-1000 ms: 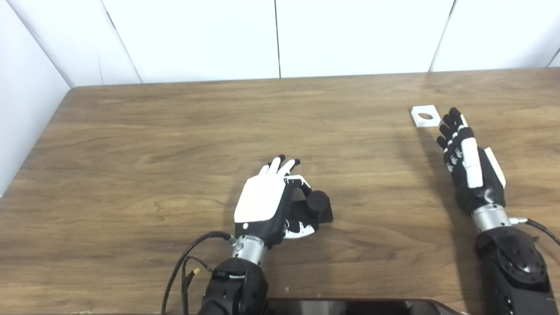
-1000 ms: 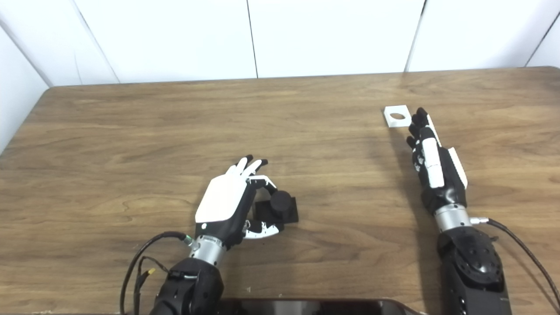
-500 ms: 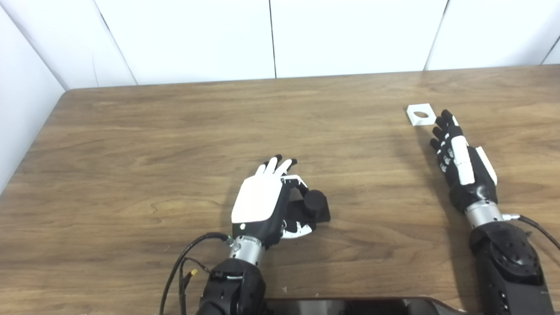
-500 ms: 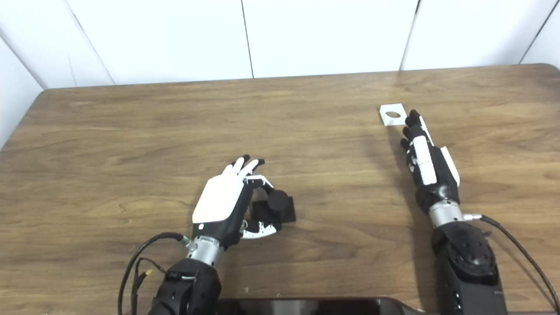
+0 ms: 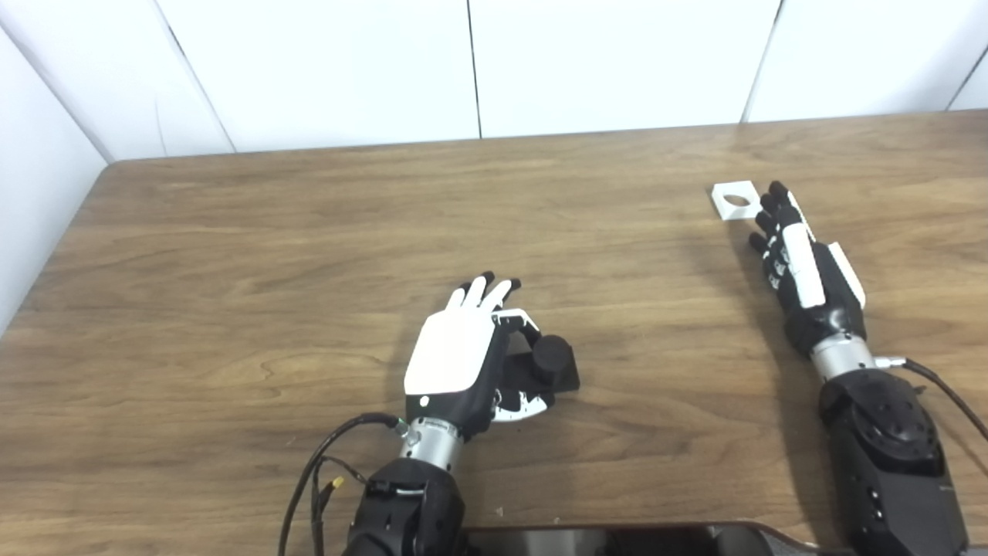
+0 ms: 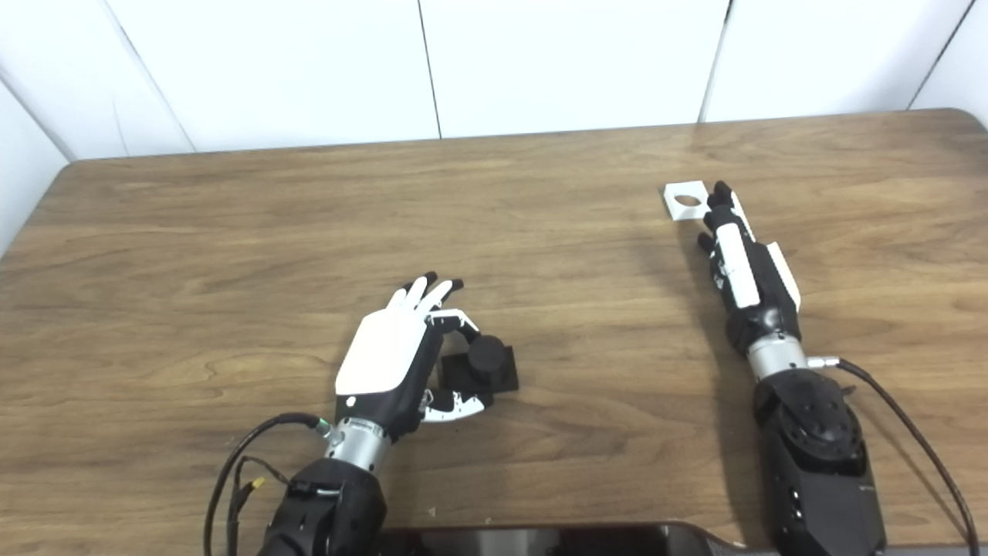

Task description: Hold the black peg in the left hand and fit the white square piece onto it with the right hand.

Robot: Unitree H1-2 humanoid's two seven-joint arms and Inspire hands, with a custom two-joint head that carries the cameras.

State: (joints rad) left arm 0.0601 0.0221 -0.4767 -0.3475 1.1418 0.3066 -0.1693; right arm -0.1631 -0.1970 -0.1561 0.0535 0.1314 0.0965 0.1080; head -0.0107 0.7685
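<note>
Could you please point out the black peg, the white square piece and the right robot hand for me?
black peg [image 5: 553,354], left eye view, on the round top of its post.
white square piece [image 5: 724,208], left eye view, on its near left corner.
right robot hand [image 5: 803,270], left eye view, on its back.

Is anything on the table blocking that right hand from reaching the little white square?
Nothing visible. The right hand lies with its fingertips right beside the white square piece, with only bare table around them. The black peg sits far off by the left hand.
</note>
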